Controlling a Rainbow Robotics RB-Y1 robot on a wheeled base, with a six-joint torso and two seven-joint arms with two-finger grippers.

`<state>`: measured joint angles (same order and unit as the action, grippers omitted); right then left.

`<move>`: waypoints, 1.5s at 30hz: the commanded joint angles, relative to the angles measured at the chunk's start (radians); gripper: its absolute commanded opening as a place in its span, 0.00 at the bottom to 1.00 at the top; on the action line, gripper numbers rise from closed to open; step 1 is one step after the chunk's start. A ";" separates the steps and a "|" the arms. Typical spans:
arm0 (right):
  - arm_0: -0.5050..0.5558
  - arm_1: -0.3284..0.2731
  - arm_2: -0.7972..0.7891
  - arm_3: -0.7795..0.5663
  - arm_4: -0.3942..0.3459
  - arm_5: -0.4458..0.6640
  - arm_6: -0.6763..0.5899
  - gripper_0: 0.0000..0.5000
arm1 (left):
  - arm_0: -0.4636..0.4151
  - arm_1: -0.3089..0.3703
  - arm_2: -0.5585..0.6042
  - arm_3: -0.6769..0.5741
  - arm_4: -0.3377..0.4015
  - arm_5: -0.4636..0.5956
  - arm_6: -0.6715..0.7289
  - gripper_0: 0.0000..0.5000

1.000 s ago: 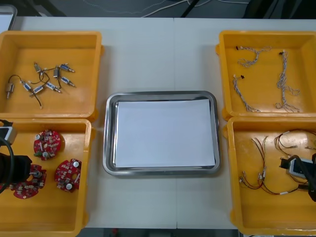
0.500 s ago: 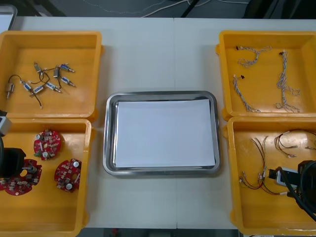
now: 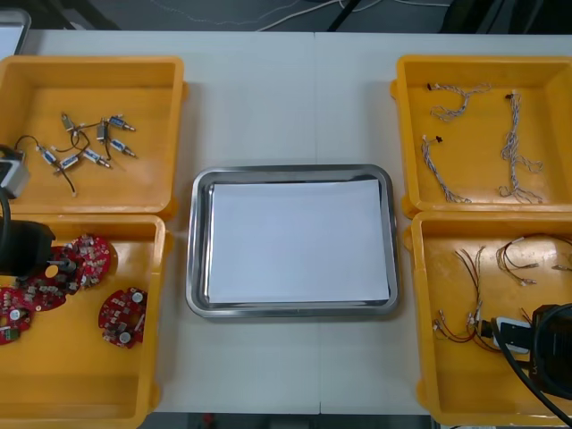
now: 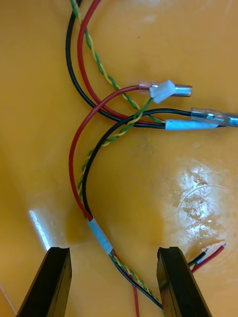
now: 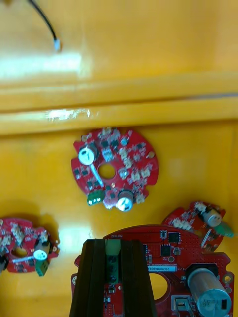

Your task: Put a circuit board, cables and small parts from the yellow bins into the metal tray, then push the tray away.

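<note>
My left gripper [image 3: 46, 268] hangs over the near left yellow bin [image 3: 89, 393], shut on the edge of a round red circuit board [image 3: 40, 288]. In the left wrist view the fingers [image 5: 113, 246] clamp that circuit board [image 5: 168, 252] above three other boards [image 5: 115, 171] lying in the bin. My right gripper [image 3: 500, 331] is low in the near right yellow bin [image 3: 465, 393]. It stands open [image 4: 113, 257] with a red, black and yellow cable bundle [image 4: 99, 233] between its fingers. The metal tray [image 3: 198, 241], white inside, sits at the table's middle.
The far left bin [image 3: 89, 71] holds several small metal parts [image 3: 85, 147] with black leads. Twisted cables [image 3: 514, 147] lie in the far right bin [image 3: 402, 134]. More red and yellow cables [image 3: 523, 259] are spread in the near right bin.
My left gripper has carried the circuit board up and toward the bin's far side. My right gripper has shifted toward the bin's near side, over the cables.
</note>
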<state>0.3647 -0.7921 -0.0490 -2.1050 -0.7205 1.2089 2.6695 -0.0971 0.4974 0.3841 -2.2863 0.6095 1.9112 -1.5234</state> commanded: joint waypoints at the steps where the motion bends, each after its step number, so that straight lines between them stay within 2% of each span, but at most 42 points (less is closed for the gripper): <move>1: 0.028 -0.032 0.040 -0.003 0.027 -0.029 0.035 1.00 | -0.059 0.066 -0.019 -0.038 0.024 0.009 0.172 0.00; 7: 0.028 -0.027 0.060 0.020 0.036 -0.055 0.036 1.00 | -0.102 0.101 -0.100 -0.038 0.047 0.009 0.290 0.00; 18: 0.028 -0.024 0.066 0.056 0.036 -0.086 0.036 1.00 | -0.194 0.121 -0.260 -0.038 0.067 0.009 0.500 0.00; 19: 0.028 -0.024 0.066 0.056 0.038 -0.086 0.036 0.89 | -0.205 0.121 -0.278 -0.038 0.065 0.009 0.522 0.00; 20: 0.028 -0.024 0.066 0.056 0.039 -0.086 0.036 0.69 | -0.216 0.121 -0.297 -0.038 0.062 0.009 0.540 0.00; 21: 0.026 -0.024 0.066 0.056 0.039 -0.086 0.036 0.52 | -0.222 0.119 -0.304 -0.038 0.061 0.009 0.549 0.00; 22: 0.026 -0.024 0.066 0.056 0.039 -0.086 0.036 0.25 | -0.233 0.121 -0.324 -0.038 0.058 0.009 0.565 0.00; 23: 0.025 -0.024 0.066 0.056 0.038 -0.088 0.035 0.13 | -0.243 0.121 -0.347 -0.038 0.052 0.009 0.580 0.00; 25: 0.023 -0.022 0.066 0.056 0.035 -0.088 0.033 0.00 | -0.262 0.119 -0.383 -0.038 0.039 0.009 0.601 0.00; 32: 0.010 -0.024 0.066 0.054 0.018 -0.088 0.033 0.00 | -0.325 0.119 -0.528 -0.038 -0.030 0.009 0.686 0.00; 38: -0.009 -0.024 0.054 0.042 -0.003 -0.081 0.030 0.00 | -0.357 0.119 -0.603 -0.038 -0.027 0.009 0.720 0.00; 45: -0.009 -0.024 -0.003 -0.027 -0.031 -0.005 0.026 0.00 | -0.394 0.119 -0.692 -0.010 -0.030 0.009 0.730 0.00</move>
<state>0.3594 -0.8001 -0.0132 -2.0772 -0.7302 1.1652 2.6697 -0.4360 0.5837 -0.2578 -2.2870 0.5906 1.9129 -0.8538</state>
